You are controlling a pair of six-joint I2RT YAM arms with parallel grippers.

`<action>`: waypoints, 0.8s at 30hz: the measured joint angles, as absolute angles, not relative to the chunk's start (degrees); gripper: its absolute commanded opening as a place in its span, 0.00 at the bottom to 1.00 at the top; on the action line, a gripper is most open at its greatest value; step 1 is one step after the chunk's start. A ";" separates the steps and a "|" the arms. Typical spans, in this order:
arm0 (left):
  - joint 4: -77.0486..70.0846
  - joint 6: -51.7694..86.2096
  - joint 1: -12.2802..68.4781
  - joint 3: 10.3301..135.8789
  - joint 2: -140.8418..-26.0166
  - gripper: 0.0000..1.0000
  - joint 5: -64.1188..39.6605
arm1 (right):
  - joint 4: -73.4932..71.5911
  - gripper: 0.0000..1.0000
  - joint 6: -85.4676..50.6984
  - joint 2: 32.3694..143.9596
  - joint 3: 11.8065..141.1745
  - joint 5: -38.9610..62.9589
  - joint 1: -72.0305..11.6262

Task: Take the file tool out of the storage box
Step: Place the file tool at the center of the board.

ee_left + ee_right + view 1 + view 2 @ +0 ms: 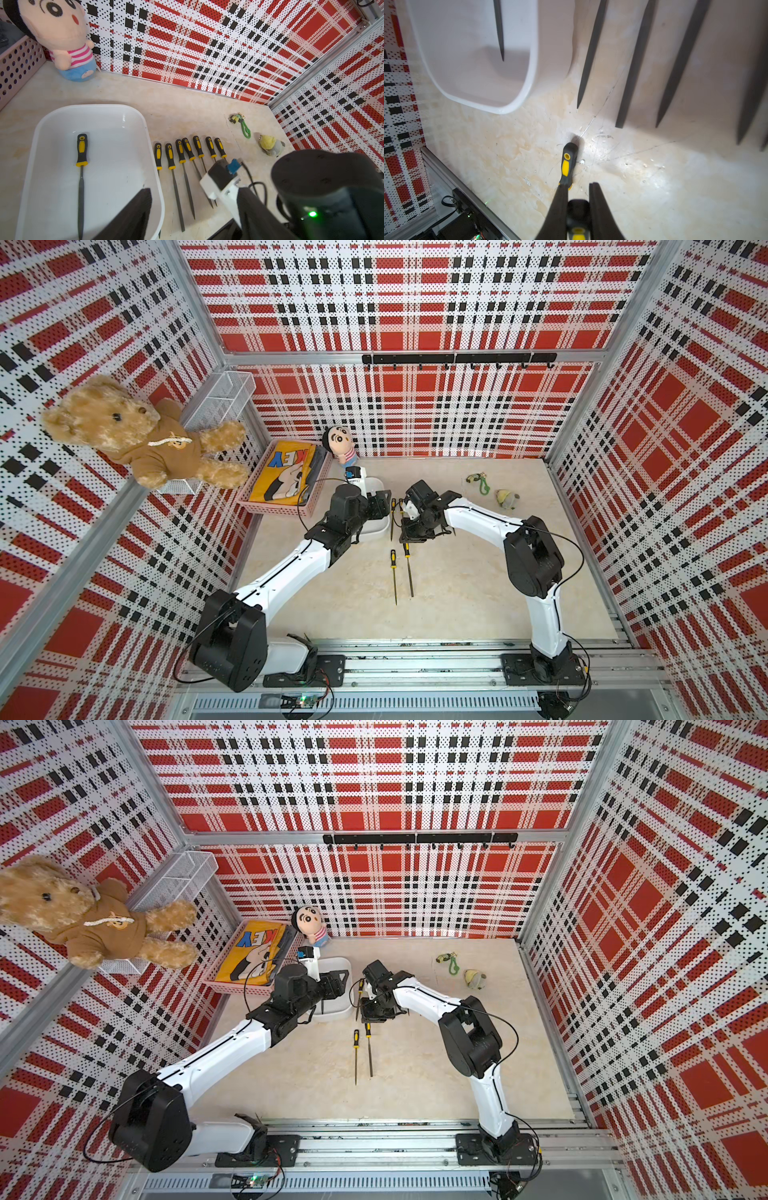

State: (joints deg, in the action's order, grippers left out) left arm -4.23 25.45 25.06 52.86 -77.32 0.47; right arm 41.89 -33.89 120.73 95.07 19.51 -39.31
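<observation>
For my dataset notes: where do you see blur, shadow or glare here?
Right wrist view: the tool and the file in it are blurred, shadow covers the far files, glare on the table. Left wrist view: mostly sharp, small glare in the box.

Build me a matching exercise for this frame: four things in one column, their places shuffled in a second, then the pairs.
Things:
1. lone file tool
2. yellow cloth
3. doll
4. green-looped keychain

Places:
a. in the pink basket
b. on the tabletop, near a yellow plush charm
c. lying in the white storage box
d. standing by the back wall

Pairs: 1-c, 2-a, 3-d, 4-b
</observation>
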 measured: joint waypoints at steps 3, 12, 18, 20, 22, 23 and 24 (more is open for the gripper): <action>-4.21 25.50 25.19 52.86 -77.32 0.72 0.47 | 42.30 0.00 -34.44 122.17 95.07 20.03 -39.62; -3.73 25.52 25.61 52.86 -77.54 0.72 1.21 | 42.59 0.08 -36.10 123.33 95.09 18.81 -39.42; -2.72 25.52 25.61 52.86 -78.24 0.72 1.98 | 42.59 0.12 -36.88 124.51 95.09 17.67 -39.42; -2.46 25.52 25.61 52.86 -78.35 0.72 2.02 | 42.57 0.12 -36.97 124.51 95.09 17.58 -39.42; -2.39 25.52 25.67 52.86 -78.63 0.72 2.02 | 42.57 0.12 -37.01 124.51 95.09 17.47 -39.42; -2.37 25.52 25.71 52.86 -78.87 0.72 2.04 | 42.57 0.12 -37.04 124.51 95.09 17.47 -39.42; -2.31 25.52 25.71 52.88 -79.22 0.72 2.04 | 42.57 0.31 -37.04 124.51 95.09 17.47 -39.38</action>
